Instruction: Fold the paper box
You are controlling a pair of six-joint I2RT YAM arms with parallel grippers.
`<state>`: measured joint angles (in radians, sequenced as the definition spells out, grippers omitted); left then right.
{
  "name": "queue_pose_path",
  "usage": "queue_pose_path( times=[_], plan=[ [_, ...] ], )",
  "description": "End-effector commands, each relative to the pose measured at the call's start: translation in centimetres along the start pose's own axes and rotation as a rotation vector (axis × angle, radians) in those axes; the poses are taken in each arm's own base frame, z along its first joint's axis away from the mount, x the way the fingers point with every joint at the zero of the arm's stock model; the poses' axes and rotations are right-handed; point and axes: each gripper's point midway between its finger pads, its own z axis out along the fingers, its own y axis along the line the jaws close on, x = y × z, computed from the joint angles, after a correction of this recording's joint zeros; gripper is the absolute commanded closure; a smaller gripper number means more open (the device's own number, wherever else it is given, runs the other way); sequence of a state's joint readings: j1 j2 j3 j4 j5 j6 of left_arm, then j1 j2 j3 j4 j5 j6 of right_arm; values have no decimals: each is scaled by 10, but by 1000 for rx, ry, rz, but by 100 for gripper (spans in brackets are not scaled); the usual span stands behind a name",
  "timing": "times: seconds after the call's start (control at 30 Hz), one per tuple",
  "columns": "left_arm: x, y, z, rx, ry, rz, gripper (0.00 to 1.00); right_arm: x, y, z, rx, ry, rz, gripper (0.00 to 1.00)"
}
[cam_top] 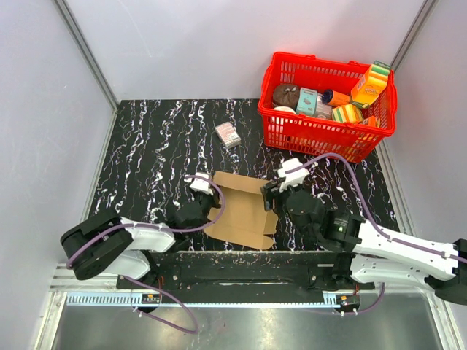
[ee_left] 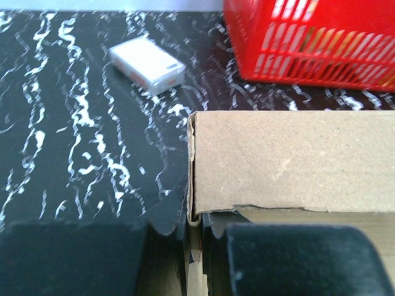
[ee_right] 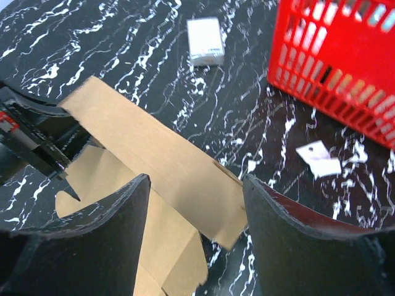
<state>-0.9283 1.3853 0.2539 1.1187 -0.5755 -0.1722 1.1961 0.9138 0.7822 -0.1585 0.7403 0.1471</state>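
Box: the plain brown cardboard box (cam_top: 241, 208) lies half-formed on the black, white-veined counter (cam_top: 153, 160) between my two arms. Its far long panel appears raised, and its near flaps lie flat.
Left tool: my left tool (ee_left: 196, 259) is pressed together on the box's left end, with the cardboard edge pinched in the narrow slit between the fingers.
Right tool: my right tool (ee_right: 197, 209) is spread wide at the right end. One finger sits on each side of the raised panel, gripping nothing.
Step in hand, as I judge it: seat the long wall along its crease while the left end is anchored.
Doing it well: I hold the left pinch firm and low, close the right fingers squarely across the panel near its end, then turn about the crease line rather than pulling.
Risk: a skewed grip may buckle the panel or drag the sheet from my left pinch.
Around: a small white carton (cam_top: 228, 134) lies well apart beyond the box. A red plastic basket (cam_top: 321, 135) of groceries stands near my right wrist, so I swing clear of it.
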Motion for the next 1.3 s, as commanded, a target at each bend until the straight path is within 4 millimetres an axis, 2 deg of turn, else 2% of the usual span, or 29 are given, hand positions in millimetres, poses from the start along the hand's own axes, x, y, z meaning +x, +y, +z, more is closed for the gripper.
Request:
queue_pose_path(
  times=[0.0, 0.2, 0.33, 0.37, 0.47, 0.53, 0.67, 0.7, 1.0, 1.07, 1.1, 1.13, 1.27],
  plan=[
    [5, 22, -5, -134, 60, 0, 100, 7, -11, -11, 39, 71, 196, 33],
    [19, 44, -11, -272, 160, 50, 100, 20, -10, -15, 48, 146, 296, 46],
    [29, 52, -16, -308, 186, 48, 100, 42, -16, -14, 71, 181, 397, 59],
    [31, 52, -17, -311, 192, 45, 100, 44, -17, -14, 73, 185, 441, 66],
    [37, 54, -17, -330, 206, 46, 100, 55, -20, -11, 71, 223, 498, 73],
    [38, 57, -18, -344, 211, 47, 100, 63, -20, -6, 59, 256, 534, 83],
    [40, 57, -18, -347, 211, 31, 100, 84, -18, 9, 43, 362, 551, 94],
    [40, 56, -18, -342, 207, 25, 100, 88, -15, 11, 28, 387, 556, 100],
    [37, 49, -19, -291, 185, -5, 100, 119, -36, 43, 80, 445, 571, 100],
    [37, 50, -19, -294, 186, -2, 100, 133, -43, 47, 104, 471, 571, 100],
    [37, 50, -19, -295, 188, -1, 100, 135, -41, 50, 92, 473, 578, 100],
    [37, 50, -19, -293, 188, -1, 100, 145, -41, 52, 97, 498, 571, 100],
    [35, 48, -19, -285, 188, -15, 100, 154, -41, 60, 96, 517, 560, 100]
  ],
)
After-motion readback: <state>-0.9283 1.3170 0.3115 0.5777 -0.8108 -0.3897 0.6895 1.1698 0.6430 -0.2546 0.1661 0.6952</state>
